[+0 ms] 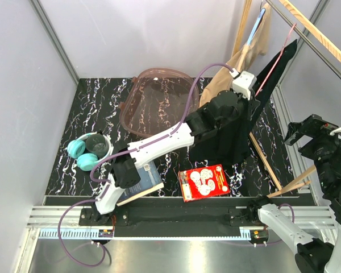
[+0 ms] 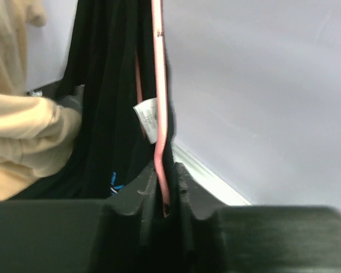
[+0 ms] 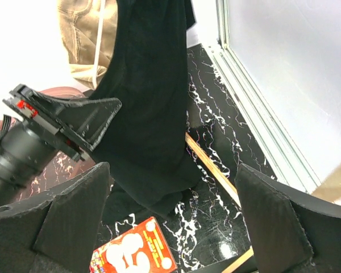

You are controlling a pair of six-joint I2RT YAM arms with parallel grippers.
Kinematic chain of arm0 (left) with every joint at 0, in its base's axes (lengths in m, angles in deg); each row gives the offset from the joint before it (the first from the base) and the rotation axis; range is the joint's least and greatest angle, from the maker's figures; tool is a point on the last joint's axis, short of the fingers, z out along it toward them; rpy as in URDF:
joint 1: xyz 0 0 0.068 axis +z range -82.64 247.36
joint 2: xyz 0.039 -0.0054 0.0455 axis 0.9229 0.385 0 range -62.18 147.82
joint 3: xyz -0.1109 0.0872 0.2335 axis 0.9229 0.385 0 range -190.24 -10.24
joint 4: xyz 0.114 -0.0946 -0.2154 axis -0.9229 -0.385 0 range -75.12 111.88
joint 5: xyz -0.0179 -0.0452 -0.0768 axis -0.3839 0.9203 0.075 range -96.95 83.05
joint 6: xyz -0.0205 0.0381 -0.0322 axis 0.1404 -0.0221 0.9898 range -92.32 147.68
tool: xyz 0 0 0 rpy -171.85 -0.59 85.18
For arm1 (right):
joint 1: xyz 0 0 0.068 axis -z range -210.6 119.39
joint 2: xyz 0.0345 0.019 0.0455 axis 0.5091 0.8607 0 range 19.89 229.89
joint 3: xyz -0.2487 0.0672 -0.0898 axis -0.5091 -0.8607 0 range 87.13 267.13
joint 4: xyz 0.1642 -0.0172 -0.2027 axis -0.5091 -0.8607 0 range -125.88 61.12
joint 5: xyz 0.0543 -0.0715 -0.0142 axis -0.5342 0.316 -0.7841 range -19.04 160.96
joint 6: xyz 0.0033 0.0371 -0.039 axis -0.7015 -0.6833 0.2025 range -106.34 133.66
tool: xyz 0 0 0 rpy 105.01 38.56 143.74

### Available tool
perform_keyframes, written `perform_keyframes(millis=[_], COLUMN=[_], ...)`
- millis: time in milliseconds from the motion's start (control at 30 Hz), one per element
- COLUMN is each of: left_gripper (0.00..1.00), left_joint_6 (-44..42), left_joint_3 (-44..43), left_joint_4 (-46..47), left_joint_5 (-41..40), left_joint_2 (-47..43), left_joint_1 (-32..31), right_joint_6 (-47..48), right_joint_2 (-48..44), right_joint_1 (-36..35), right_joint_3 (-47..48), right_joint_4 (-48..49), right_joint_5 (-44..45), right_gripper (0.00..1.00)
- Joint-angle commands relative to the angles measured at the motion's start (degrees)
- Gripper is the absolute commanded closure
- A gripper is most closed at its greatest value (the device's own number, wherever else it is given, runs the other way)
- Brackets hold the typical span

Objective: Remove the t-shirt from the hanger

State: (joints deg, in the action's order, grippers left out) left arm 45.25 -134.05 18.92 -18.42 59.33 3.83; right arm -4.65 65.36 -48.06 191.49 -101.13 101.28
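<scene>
Two arms show from above: the left gripper (image 1: 251, 94) is up against the black t-shirt (image 1: 275, 71), which hangs on a pink hanger (image 1: 278, 57) at the right rear, and the right gripper (image 1: 300, 129) hangs apart near the right edge. From the left wrist, its fingers (image 2: 184, 190) pinch the hanger's pink bar, with black cloth alongside. From the right wrist, the fingers (image 3: 74, 210) are spread wide, and the t-shirt hangs ahead over the marbled table (image 3: 207, 122).

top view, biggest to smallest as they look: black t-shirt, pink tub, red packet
1. black t-shirt and pink tub: look alike, and the left arm hides part of the t-shirt, so unranked
2. red packet: clearly smallest
</scene>
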Motion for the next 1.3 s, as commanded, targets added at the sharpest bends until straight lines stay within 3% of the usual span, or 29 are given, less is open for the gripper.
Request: perform_keyframes(millis=[0, 233, 467, 833, 1267], left_gripper=[0.97, 1.0, 1.0, 1.0, 1.0], left_joint_6=[4.2, 19.7, 29.4, 53.1, 70.4], left_joint_3=[-5.9, -2.8, -3.6, -0.7, 4.2], left_joint_4=[3.1, 5.9, 8.4, 29.1, 49.3], left_joint_5=[6.5, 13.2, 20.2, 32.7, 35.7], left_joint_2=[0.9, -2.2, -2.9, -1.8, -1.6], left_joint_1=[1.3, 3.3, 4.2, 7.1, 7.9], right_joint_6=[1.3, 1.5, 0.7, 1.8, 1.1], right_joint_2=[-0.6, -0.6, -0.6, -1.8, -1.7], right_joint_1=[0.2, 0.3, 0.2, 0.3, 0.2], right_joint_3=[1.3, 2.0, 4.6, 5.6, 5.2], right_joint_4=[2.3, 2.6, 1.6, 1.3, 0.7], right_joint_5=[-1.7, -3.5, -4.3, -3.3, -3.3], right_gripper=[0.0, 0.0, 0.0, 0.0, 0.0])
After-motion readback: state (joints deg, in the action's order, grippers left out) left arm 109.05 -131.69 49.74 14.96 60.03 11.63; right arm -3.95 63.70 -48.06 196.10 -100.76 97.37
